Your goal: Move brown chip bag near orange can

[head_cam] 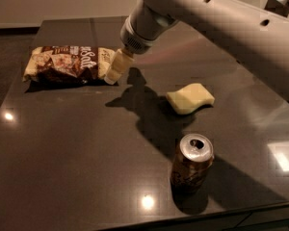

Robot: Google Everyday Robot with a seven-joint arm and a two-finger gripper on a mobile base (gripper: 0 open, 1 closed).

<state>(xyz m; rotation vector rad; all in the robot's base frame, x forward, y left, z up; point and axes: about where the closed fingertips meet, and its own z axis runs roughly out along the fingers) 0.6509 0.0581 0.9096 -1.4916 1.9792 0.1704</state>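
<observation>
Dark and glossy, the table [77, 177] fills most of the camera view, with a pale wall behind its far edge and ceiling lights mirrored in its top. On the far left part lies the brown chip bag [62, 64], flat, with its lettering facing up. The tool [113, 70] hangs at the bag's right end, tipped downward and touching or just short of the crinkled edge; it is wide open. The large pale arm [207, 18] reaches in from the upper right. The orange can [192, 162] stands upright near the front edge, well apart from the bag, its pull-tab opening showing. The step in hand looks like the approach to the grasp, with the bag not yet lifted. The next move likely calls for a firm hold on the bag's end, a lift, and a carry toward the front right. A pale yellow sponge [190, 98] lies between bag and can, so the path should pass over or around it, and the bag should be set down gently enough not to topple the can.
</observation>
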